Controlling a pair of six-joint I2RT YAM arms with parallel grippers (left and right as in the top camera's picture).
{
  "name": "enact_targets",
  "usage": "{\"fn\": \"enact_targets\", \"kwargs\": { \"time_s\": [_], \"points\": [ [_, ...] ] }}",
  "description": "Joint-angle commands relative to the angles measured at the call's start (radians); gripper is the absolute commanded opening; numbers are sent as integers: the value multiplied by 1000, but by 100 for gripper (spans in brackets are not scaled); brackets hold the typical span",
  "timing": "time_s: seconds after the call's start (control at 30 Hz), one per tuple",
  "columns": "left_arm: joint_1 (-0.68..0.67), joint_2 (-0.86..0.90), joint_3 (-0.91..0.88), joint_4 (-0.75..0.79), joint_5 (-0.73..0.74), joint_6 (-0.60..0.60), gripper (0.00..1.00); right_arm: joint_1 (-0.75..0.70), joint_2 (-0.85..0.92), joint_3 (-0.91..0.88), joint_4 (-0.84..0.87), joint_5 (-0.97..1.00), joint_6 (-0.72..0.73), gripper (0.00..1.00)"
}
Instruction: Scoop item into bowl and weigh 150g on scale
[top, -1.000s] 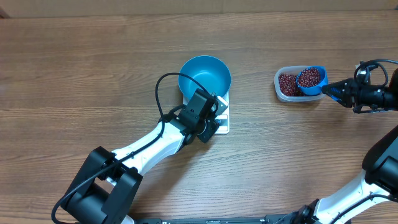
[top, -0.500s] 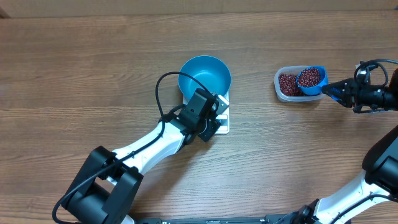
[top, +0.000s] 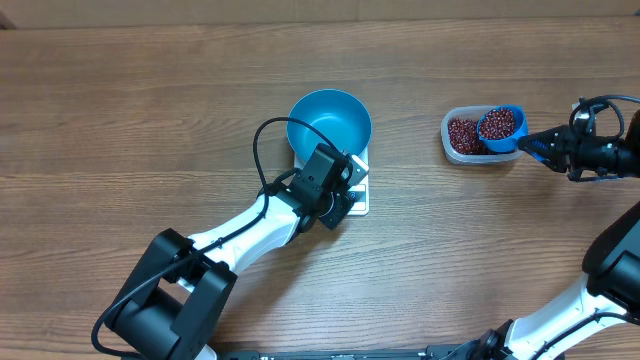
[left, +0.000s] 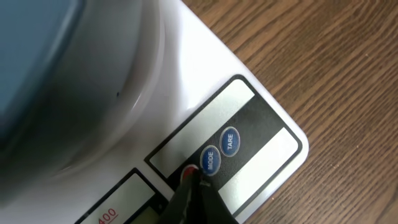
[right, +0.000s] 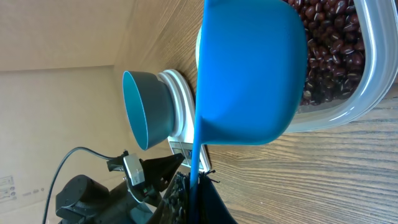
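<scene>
The blue bowl (top: 329, 122) stands empty on the white scale (top: 362, 182). My left gripper (top: 348, 192) is shut, with nothing in it. In the left wrist view the left gripper's tip (left: 193, 182) rests on the red button (left: 187, 172) beside the MODE button (left: 211, 160) and the TARE button (left: 229, 141). My right gripper (top: 545, 148) is shut on the handle of a blue scoop (top: 500, 126). The scoop is filled with beans and hangs over the clear tub (top: 452, 148), which holds more beans (right: 329, 56).
The wood table's far edge (top: 320, 22) runs along the top of the overhead view. The left arm (top: 240, 235) lies diagonally from the near left. The right arm (top: 610, 270) comes in from the right edge.
</scene>
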Motion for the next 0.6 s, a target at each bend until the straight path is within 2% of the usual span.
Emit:
{"fn": "enact_targets", "kwargs": {
  "time_s": [0.0,0.57],
  "points": [
    [-7,23,-16,9,12,15,4,2,4,-4,3,-33,-19,4],
    [-7,40,-16,27,14,4,4,2,4,-4,6,-33,-19,4]
  ]
}}
